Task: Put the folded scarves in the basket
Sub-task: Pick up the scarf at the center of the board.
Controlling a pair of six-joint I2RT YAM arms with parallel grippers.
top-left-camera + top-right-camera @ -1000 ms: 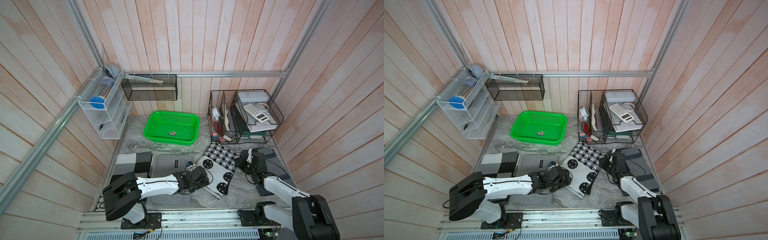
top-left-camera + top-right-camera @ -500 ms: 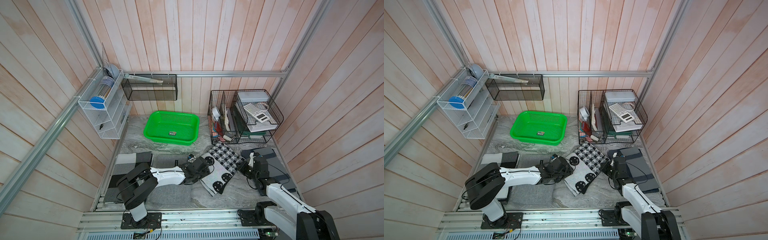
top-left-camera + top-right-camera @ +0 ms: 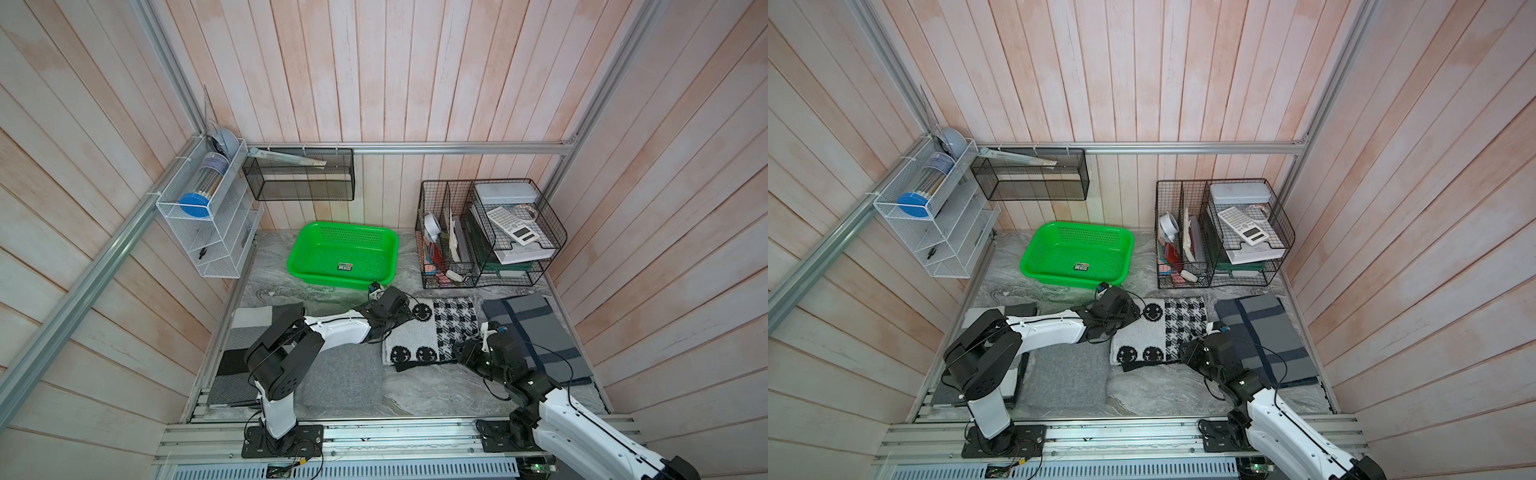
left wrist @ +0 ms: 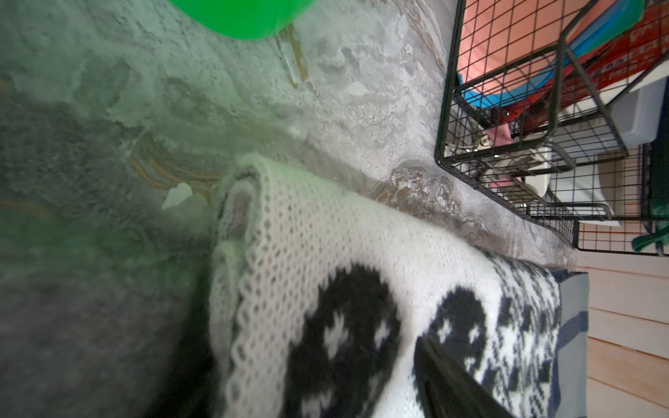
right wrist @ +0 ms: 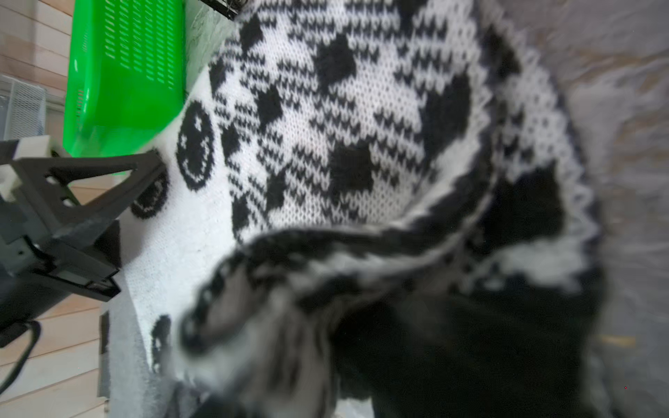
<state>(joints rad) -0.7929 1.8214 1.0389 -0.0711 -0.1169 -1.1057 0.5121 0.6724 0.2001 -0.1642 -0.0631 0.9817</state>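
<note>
One green basket [image 3: 324, 254], one black-and-white scarf [image 3: 441, 329], one wire organizer [image 3: 447, 196]

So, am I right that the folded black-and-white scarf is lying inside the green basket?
Not quite: the folded black-and-white scarf is lying on the tabletop in front of the green basket, not inside it. Both top views show the basket holding only its sticker.

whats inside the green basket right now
Only a small sticker shows on the perforated floor of the basket. Its near rim may hide a thin strip of floor. The black-and-white scarf lies outside, on the table.
</note>
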